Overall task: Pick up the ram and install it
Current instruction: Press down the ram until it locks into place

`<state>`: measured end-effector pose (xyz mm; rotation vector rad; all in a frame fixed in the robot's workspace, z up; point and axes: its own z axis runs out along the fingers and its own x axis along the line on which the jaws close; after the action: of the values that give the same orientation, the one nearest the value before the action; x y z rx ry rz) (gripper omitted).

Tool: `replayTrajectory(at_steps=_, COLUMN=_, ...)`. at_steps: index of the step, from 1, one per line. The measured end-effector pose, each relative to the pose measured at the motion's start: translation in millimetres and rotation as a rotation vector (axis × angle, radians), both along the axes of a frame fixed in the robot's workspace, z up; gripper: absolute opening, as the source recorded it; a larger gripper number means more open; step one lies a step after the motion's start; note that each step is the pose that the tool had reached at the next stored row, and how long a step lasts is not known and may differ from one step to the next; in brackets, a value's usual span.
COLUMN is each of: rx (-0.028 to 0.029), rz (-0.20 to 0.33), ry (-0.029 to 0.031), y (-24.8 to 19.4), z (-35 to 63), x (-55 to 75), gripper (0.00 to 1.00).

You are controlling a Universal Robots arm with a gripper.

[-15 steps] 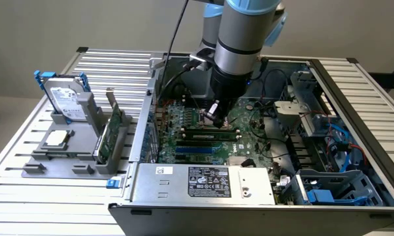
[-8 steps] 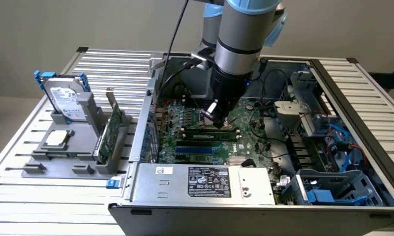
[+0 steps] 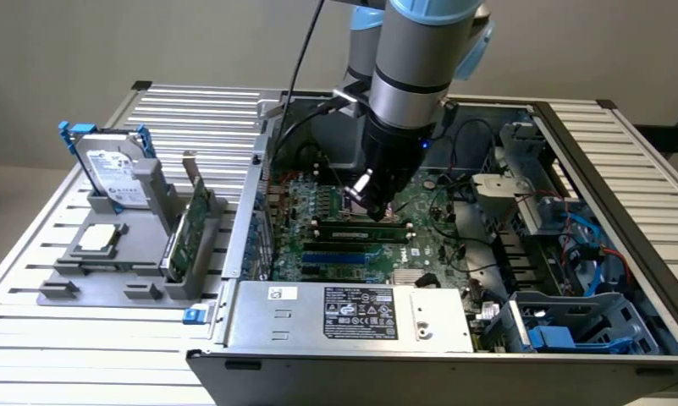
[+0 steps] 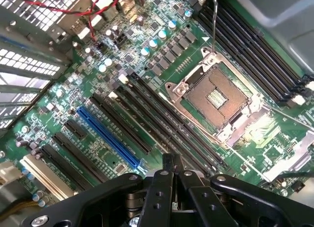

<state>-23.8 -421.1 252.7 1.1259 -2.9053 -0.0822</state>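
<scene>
Bright, even light; slight socket glare.

Hard drive (image 3: 113, 173) and expansion card (image 3: 192, 228) stand in a grey holder (image 3: 101, 283); open case (image 3: 452, 338) beside.

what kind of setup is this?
Likely a lab bench for robotic PC assembly: an open grey metal computer case with its green motherboard exposed sits on a slatted aluminium table, beside a grey parts fixture holding a silver hard drive.
</scene>
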Motion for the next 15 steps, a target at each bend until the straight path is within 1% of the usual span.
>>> replayTrajectory(at_steps=6, rx=-0.0011, rz=-0.084, ry=0.0001, y=0.0, z=0.1, x=0.0, gripper=0.11)
replayTrajectory(at_steps=15, rx=-0.0011, rz=-0.225, ry=0.0001, y=0.0, z=0.0, x=0.0, gripper=0.11)
